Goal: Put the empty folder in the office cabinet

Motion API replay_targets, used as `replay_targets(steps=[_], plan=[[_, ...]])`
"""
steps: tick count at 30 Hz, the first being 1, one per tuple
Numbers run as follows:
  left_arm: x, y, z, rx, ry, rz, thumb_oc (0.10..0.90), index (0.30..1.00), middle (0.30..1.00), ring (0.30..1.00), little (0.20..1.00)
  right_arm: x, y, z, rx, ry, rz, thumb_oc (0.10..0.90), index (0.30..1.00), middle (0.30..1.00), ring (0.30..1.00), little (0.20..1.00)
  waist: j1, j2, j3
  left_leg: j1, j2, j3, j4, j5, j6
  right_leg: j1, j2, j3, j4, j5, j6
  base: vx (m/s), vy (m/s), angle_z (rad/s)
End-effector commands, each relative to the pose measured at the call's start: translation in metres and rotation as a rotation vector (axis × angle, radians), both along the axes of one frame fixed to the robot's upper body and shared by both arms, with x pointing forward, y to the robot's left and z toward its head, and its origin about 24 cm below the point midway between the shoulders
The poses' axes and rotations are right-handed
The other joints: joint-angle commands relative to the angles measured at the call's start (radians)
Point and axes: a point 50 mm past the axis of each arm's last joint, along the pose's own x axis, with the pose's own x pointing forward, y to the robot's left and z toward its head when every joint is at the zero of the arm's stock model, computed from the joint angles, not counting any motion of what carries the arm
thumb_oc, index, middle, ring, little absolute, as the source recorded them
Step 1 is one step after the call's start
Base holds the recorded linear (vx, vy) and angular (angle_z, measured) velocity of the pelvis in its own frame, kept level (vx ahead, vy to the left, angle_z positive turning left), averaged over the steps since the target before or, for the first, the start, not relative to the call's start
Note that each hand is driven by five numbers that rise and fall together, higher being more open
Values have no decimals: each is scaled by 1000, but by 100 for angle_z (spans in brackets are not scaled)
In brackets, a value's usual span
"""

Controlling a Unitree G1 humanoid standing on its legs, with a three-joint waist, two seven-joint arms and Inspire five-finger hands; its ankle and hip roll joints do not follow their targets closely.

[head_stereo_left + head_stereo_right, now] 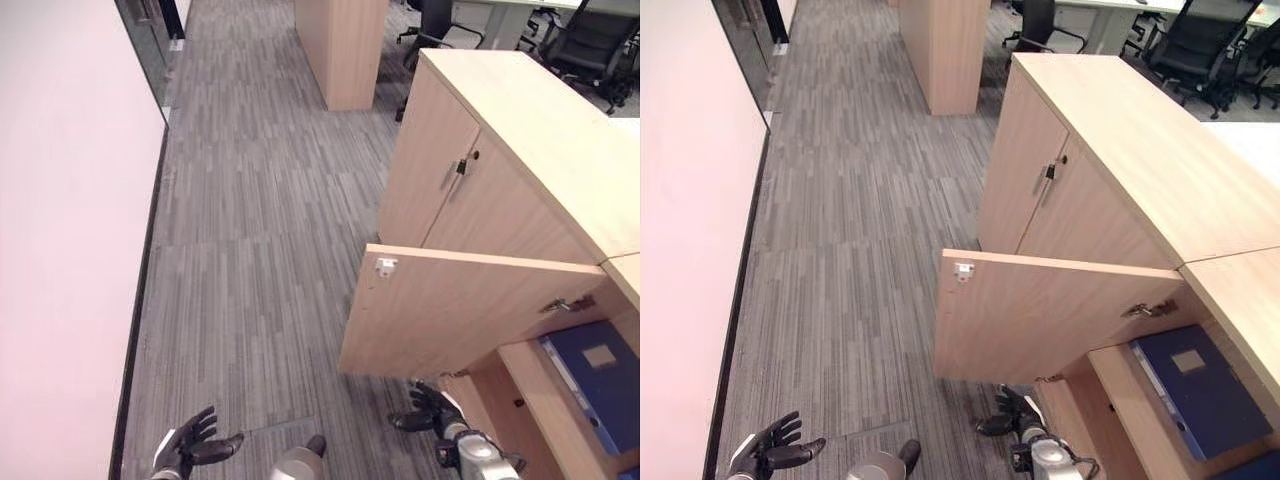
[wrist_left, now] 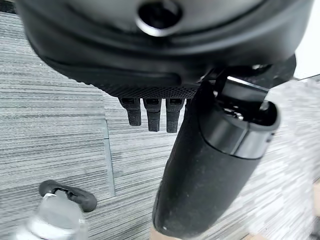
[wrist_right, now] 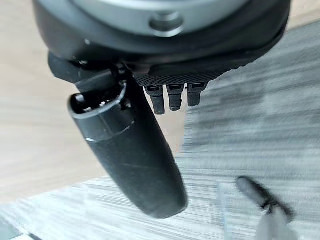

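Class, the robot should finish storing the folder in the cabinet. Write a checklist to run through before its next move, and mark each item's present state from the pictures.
1. Blue folder lying inside the cabinet: ok.
2. Folder empty: cannot tell.
3. Cabinet door closed: not ok, it stands open.
4. Right hand free, fingers relaxed, below the door's edge: ok.
5. Left hand free, open over the carpet: ok.

- Even, bright indoor light is falling over the grey carpet (image 1: 250, 220) in the head views; no hard shadows are showing
- The pale wall (image 1: 60, 250) is washing out to a flat pinkish white
- The open cabinet door (image 1: 1040, 315) is shading the compartment behind it
- In the wrist views the carpet and wood are smearing with blur; soft highlights are glinting on each dark thumb (image 3: 130, 155)
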Motion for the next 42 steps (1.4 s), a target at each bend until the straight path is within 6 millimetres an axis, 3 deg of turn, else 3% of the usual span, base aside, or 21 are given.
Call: replay_targets(steps=[1,2,3,4,5,9,16,25,37,38,41,42], plan=[[53,5,30,63,-228,-21,800,900,900,900,900,22,-49,27,-113,-127,-13,800,900,900,900,900,-52,71,6,58,47,-109,-136,-21,-61,-198,305,243,-18,-282,18,-86,18,10],[59,0,30,46,-250,-21,800,900,900,900,900,20,-51,26,-114,-119,-24,800,900,900,900,900,-60,62,13,50,24,-138,-123,-19,-66,-181,337,260,-83,-288,18,0,-31,24],[60,0,30,46,-250,-21,800,900,900,900,900,20,-51,26,-115,-119,-24,800,900,900,900,900,-63,63,11,46,24,-141,-122,-18,-66,-181,338,256,-88,-284,18,19,-105,54],[64,-7,27,46,-247,-37,800,900,900,900,900,18,-52,24,-117,-114,-48,800,900,900,900,900,-64,57,8,40,13,-176,-125,-21,-75,-151,356,245,-143,-307,-14,45,-126,77],[67,-9,26,48,-243,-45,800,900,900,900,900,13,-53,22,-113,-100,-65,800,900,900,900,900,-75,52,1,40,11,-192,-132,-23,-81,-139,368,262,-186,-311,-22,78,-157,68],[66,-10,22,40,-231,-11,800,900,900,900,900,3,-57,17,-119,-60,-90,800,900,900,900,900,-100,44,-34,35,9,-201,-146,-22,-93,-96,384,299,-290,-283,-26,58,-68,42],[62,-17,15,25,-207,8,800,900,900,900,900,-21,-70,6,-142,35,-191,800,900,900,900,900,-132,52,-60,68,25,-187,-179,-20,-104,-39,400,316,-391,-267,-32,50,-50,-10],[69,-20,17,12,-226,-2,800,900,900,900,900,-49,-87,-1,-181,133,-269,800,900,900,900,900,-162,71,-62,76,34,-205,-193,-8,-120,-16,414,291,-420,-278,-47,4,-48,1],[80,-26,20,-26,-265,14,800,900,900,900,900,-45,-100,5,-212,113,-282,800,900,900,900,900,-175,103,-48,37,56,-231,-200,25,-155,-31,426,268,-442,-281,-66,-19,-73,8],[85,-28,22,-35,-280,17,800,900,900,900,900,-41,-103,8,-224,98,-280,800,900,900,900,900,-175,111,-34,12,59,-242,-198,48,-171,-37,424,257,-442,-284,-68,-60,-22,20],[91,-28,24,-50,-300,33,800,900,900,900,900,-36,-111,13,-248,79,-278,800,900,900,900,900,-171,115,-20,-27,46,-244,-165,47,-183,-54,409,238,-442,-275,-67,-136,-10,22],[78,-42,18,-71,-281,-38,800,900,900,900,900,-35,-115,16,-256,62,-314,800,900,900,900,900,-152,113,-9,-34,36,-250,-132,27,-182,-63,399,229,-442,-267,-69,-180,18,27]])
